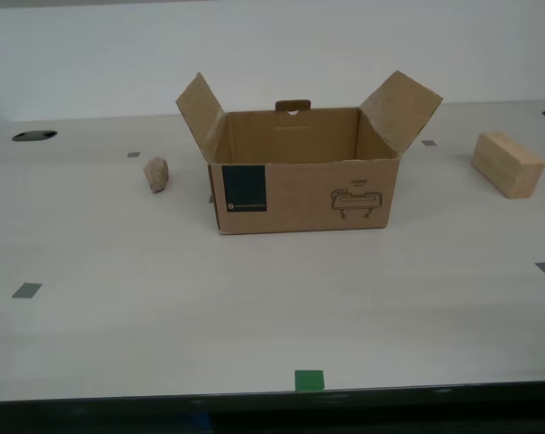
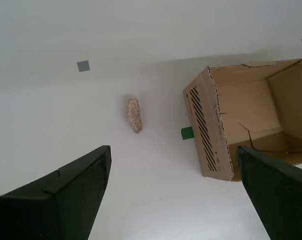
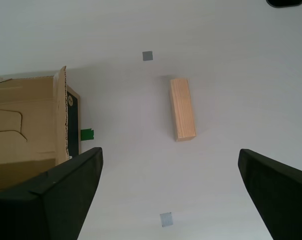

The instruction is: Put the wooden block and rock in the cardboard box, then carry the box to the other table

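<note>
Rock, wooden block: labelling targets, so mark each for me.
rock (image 1: 156, 174), exterior view, middle of its lumpy face.
wooden block (image 3: 183, 108), first wrist view, middle of its long top face.

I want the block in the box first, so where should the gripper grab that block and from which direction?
Judging by its pose, come straight down on the block, which lies flat with clear table all round, and close across its narrow width at mid-length. My first gripper hangs open above it. The long sides look flat and parallel, so the pads should seat squarely.
</note>
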You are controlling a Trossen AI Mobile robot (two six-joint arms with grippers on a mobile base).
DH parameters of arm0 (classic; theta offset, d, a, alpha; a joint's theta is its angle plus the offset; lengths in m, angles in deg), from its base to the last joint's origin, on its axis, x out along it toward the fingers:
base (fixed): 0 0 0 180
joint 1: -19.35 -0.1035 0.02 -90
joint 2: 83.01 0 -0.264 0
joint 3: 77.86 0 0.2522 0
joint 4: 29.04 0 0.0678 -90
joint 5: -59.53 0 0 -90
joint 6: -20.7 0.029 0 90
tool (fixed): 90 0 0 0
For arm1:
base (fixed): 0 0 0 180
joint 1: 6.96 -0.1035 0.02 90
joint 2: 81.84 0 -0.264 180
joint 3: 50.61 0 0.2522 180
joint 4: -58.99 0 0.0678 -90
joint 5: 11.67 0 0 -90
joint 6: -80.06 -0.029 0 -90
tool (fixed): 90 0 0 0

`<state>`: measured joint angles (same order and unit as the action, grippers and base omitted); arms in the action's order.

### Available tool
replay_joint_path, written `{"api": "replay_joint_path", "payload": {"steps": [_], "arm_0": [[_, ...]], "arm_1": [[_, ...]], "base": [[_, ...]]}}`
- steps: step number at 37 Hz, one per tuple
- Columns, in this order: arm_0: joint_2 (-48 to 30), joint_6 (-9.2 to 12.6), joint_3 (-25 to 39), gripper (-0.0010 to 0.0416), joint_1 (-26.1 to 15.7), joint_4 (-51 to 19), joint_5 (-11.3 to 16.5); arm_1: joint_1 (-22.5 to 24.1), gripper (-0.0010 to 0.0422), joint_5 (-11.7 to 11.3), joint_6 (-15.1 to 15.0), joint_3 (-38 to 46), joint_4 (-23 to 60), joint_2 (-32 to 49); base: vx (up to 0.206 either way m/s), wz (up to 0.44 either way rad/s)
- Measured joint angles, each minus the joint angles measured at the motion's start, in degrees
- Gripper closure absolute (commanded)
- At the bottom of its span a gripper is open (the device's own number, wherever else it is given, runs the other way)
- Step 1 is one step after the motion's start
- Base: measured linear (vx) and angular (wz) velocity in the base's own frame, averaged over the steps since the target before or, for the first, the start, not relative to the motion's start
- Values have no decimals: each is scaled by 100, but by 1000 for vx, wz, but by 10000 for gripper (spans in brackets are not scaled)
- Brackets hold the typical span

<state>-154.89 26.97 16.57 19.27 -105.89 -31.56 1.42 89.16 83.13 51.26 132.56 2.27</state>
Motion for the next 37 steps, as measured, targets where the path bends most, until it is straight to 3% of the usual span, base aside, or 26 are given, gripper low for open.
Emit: {"api": "replay_joint_path", "payload": {"steps": [37], "arm_0": [[-7, 2, 0, 18, 13, 118, 4]], "arm_1": [[0, 73, 0, 138, 0, -396, 0]], "base": [[0, 0]]}}
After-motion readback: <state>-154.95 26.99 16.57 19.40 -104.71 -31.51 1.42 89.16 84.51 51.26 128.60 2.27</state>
